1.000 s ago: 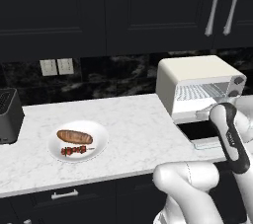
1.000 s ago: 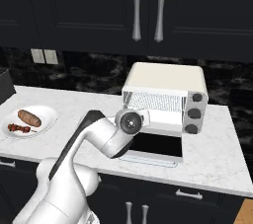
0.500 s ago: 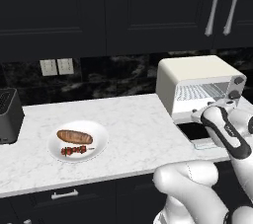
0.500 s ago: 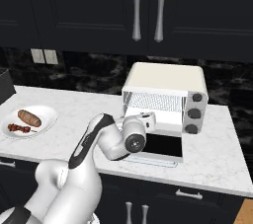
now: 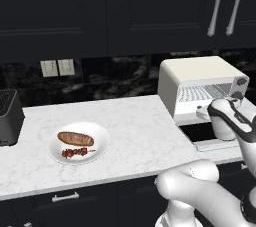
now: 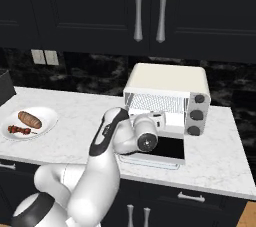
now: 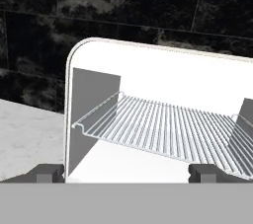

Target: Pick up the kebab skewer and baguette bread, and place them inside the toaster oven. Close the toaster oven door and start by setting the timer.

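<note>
- Dark fingertips of the gripper spread wide, released, nothing between them; aimed into the open mouth of the toaster oven.
- Positioned just in front of the wire rack, above the lowered toaster oven door, which lies flat toward the counter edge.
- Bare rack, cavity empty: neither food item loaded yet.
- Kebab skewer and baguette bread side by side on the white plate, well apart from the oven, to its left on the marble counter.
- Judged step: grasp the wire rack by its front edge and pull it out.
- Once the rack is out and released, back straight out before swinging left to the plate, to clear the door and oven wall.
- Keep the jaws wide during travel; descend from above the plate.
- Take the skewer across its meat chunks, not the thin stick, to limit slipping.
- Straddle the loaf across its short width, at mid-length.
- Avoid dragging one item into the other, given their closeness.
</note>
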### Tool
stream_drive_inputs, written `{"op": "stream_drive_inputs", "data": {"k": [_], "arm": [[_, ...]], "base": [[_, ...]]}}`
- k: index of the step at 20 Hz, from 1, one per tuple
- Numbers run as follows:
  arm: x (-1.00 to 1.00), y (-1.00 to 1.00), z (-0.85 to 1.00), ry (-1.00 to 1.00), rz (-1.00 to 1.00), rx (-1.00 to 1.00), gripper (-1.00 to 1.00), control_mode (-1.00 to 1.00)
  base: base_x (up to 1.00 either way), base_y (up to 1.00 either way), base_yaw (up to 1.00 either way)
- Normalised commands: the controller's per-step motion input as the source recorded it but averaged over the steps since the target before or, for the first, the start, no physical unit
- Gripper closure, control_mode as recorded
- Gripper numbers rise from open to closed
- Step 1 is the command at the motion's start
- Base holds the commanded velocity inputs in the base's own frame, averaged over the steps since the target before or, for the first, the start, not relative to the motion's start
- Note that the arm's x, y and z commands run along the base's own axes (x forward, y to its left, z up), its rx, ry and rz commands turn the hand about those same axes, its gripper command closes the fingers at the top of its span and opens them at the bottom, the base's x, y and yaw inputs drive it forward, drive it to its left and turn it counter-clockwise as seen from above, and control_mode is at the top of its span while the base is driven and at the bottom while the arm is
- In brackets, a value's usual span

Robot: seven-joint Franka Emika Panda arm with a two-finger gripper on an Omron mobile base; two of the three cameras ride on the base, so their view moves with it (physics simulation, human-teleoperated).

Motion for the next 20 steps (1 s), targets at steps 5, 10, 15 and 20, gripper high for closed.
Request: {"op": "stream_drive_inputs", "data": {"k": [5,10,15,20], "arm": [[0.36,0.00,0.00,-0.04,0.00,0.04,-1.00,-1.00],[0.40,0.00,0.01,-0.01,0.00,0.03,-1.00,-1.00],[0.34,0.00,-0.01,0.00,0.00,0.00,-1.00,-1.00],[0.33,-0.10,0.00,0.00,0.00,0.01,-1.00,-1.00]], "base": [[0.00,0.00,0.00],[0.00,0.00,0.00],[0.00,0.00,0.00],[0.00,0.00,0.00]]}}
